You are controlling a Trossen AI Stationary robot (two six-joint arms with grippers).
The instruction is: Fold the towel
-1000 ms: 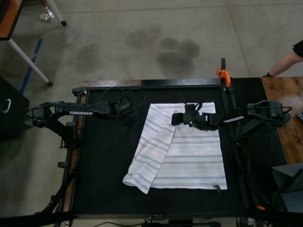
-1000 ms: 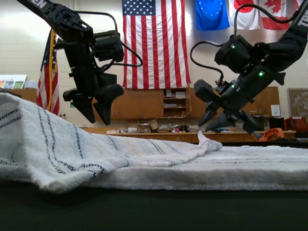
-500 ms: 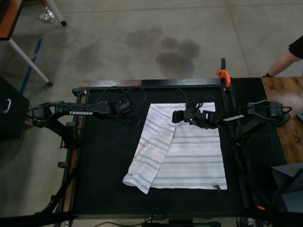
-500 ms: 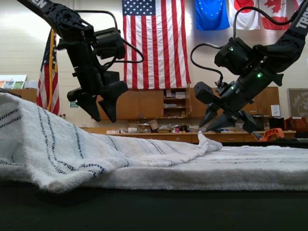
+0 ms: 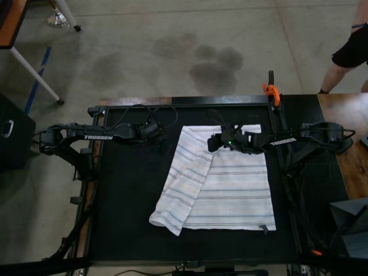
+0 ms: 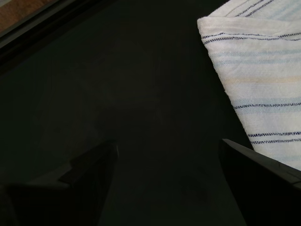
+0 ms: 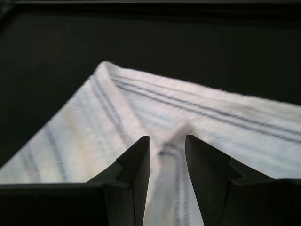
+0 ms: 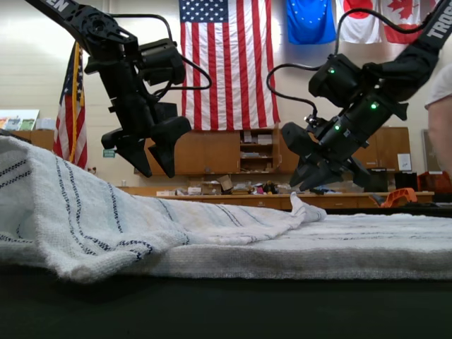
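Top view: right end effector (image 5: pixel 215 141) advanced over striped towel (image 5: pixel 230 190), jaws narrowly parted, empty; left end effector (image 5: pixel 158 133) open beside edge; grasp pending.

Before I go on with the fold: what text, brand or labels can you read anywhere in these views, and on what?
"TROSSEN": white letters on the left arm, top view.
White lettering on the right arm: too small to read.
Partial white letters on both arms at the exterior view's top corners: cut off.
Towel: no text.

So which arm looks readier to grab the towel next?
Probably the right gripper: it hovers open directly over the towel, above a raised fold. The left gripper sits over bare table beside it.
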